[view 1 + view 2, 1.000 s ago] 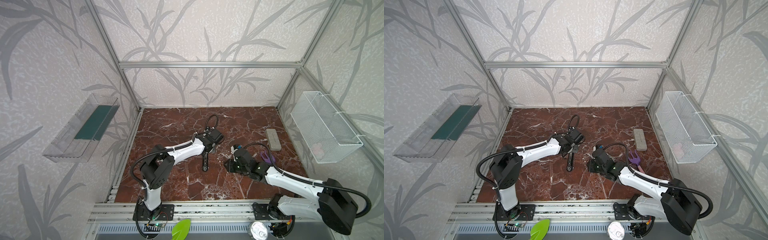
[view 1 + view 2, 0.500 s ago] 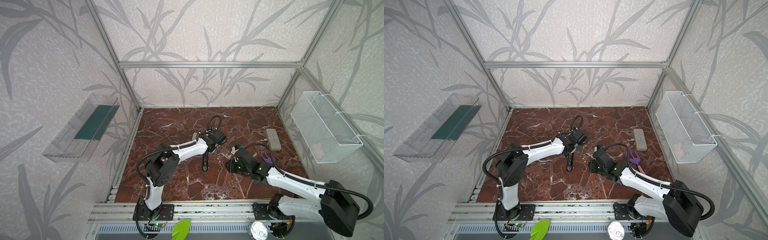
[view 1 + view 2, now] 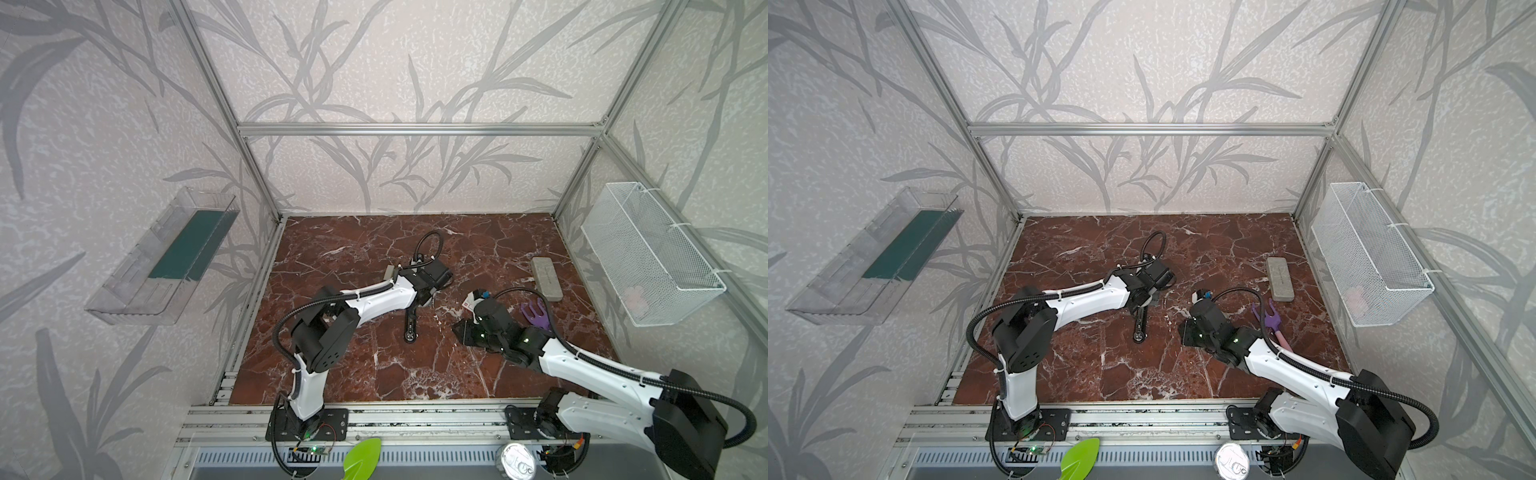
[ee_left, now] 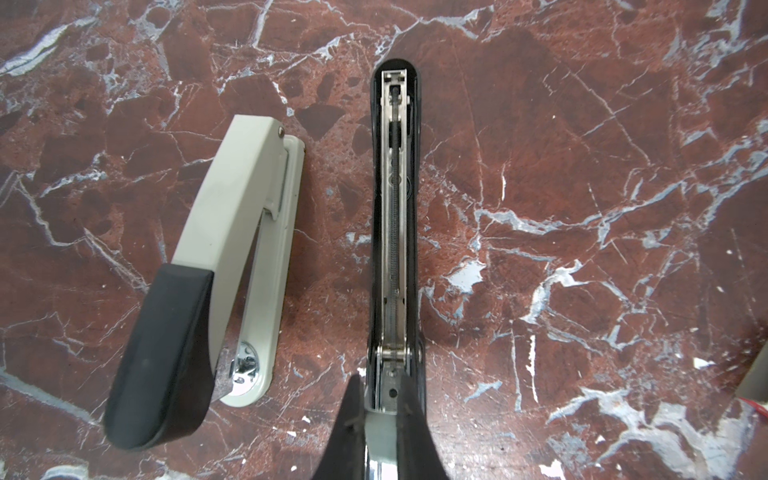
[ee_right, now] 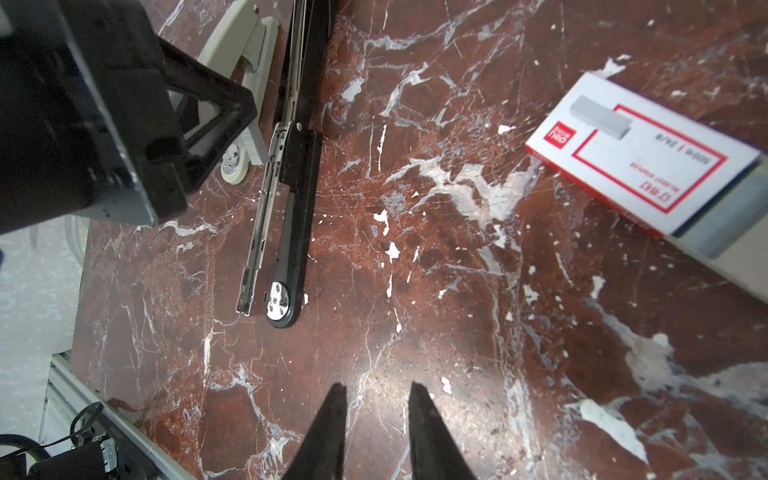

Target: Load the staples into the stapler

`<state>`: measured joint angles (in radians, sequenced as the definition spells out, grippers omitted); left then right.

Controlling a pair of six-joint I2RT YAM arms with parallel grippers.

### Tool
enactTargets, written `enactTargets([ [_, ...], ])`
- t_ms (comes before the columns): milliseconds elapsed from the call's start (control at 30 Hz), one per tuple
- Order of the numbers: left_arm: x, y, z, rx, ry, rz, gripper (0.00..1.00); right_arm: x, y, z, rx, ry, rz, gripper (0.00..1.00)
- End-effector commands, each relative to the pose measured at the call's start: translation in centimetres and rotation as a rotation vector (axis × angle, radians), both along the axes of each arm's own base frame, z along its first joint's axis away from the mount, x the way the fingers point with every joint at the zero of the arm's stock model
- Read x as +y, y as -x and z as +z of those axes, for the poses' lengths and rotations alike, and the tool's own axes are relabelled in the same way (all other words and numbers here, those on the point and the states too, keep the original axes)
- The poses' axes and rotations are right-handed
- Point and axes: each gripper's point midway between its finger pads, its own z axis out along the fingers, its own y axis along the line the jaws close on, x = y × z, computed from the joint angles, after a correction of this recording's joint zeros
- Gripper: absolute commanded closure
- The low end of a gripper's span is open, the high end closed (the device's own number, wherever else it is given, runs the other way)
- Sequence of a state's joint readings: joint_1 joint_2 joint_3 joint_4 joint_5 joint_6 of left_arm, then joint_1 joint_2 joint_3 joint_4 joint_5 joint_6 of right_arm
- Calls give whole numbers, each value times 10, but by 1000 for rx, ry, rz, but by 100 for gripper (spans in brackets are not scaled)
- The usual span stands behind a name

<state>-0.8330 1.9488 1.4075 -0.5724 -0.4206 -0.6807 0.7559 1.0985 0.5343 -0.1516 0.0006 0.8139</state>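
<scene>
The black stapler [image 3: 410, 322] [image 3: 1139, 326] lies folded open on the marble floor. Its metal magazine channel [image 4: 395, 216] faces up in the left wrist view, and its base and magazine [image 5: 291, 232] also show in the right wrist view. My left gripper [image 4: 381, 399] [image 3: 422, 297] is shut on a small grey strip of staples above the stapler. The staple box is white with red print, its grey inner part slid partly out. In both top views the box [image 3: 469, 300] [image 3: 1196, 296] peeks out behind the right arm. My right gripper [image 5: 377, 395] [image 3: 463, 332] hovers open and empty between stapler and box.
A second stapler [image 4: 232, 249], grey with a black handle, lies right beside the black one, under the left arm. A long grey block [image 3: 546, 277] and a purple fork with a pink handle lie at the right. A wire basket [image 3: 648, 253] and a clear shelf [image 3: 166, 257] hang on the walls.
My left arm has shifted slightly to the right while keeping its hold. The stapler and the right gripper have stayed about where they were.
</scene>
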Motion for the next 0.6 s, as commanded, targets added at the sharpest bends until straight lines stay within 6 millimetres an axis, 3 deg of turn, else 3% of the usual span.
enactTargets([
  [0, 3, 0, -5, -3, -39, 16, 91, -8, 1, -1, -8, 23, -11, 72],
  [400, -1, 0, -9, 8, -38, 8, 92, -8, 1, 0, -10, 25, -13, 72],
  [567, -2, -2, 3, -12, -40, 0, 92, -8, 1, -2, -6, 26, -11, 72],
])
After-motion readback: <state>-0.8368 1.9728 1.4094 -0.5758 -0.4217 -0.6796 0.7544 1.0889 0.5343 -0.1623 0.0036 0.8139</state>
